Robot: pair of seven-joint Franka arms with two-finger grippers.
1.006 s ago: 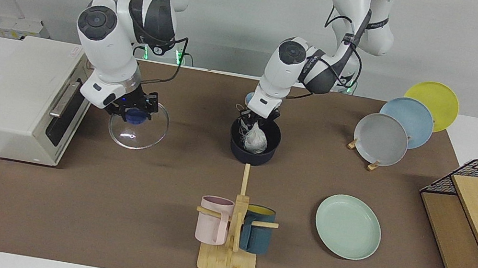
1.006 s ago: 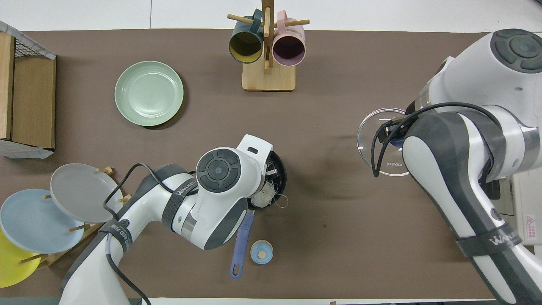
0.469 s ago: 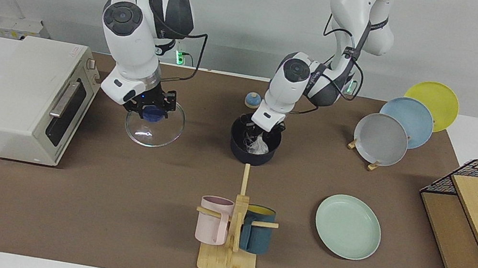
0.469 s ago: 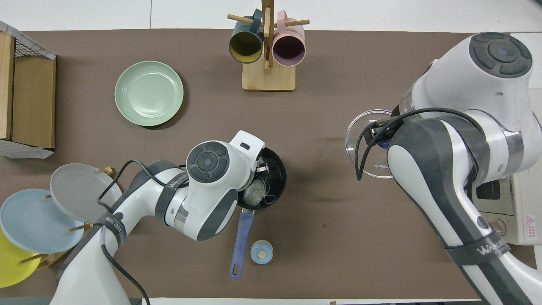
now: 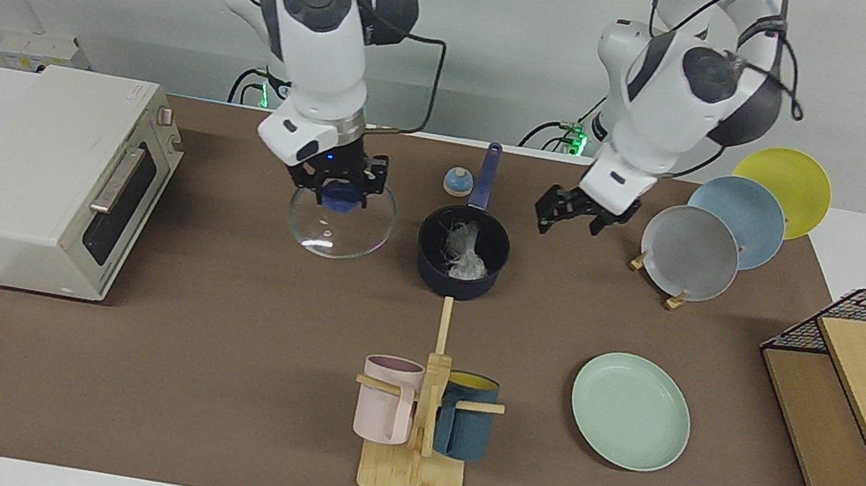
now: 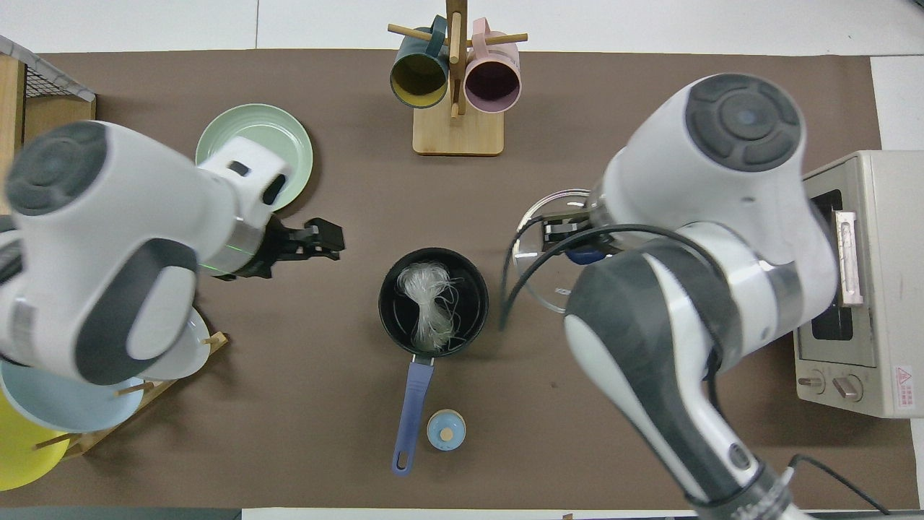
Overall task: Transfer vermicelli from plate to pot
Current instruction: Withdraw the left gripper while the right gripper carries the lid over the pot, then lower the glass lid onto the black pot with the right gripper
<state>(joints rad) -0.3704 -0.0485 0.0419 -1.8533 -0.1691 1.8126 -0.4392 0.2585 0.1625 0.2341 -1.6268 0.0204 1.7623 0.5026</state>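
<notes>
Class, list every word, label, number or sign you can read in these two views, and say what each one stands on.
No text can be read clearly.
Grey lettering on top of the toaster oven: too blurred to read.
Sticker with a red warning triangle on the oven's control panel: print too small to read.
Glass lid held by the right gripper: no print visible.
</notes>
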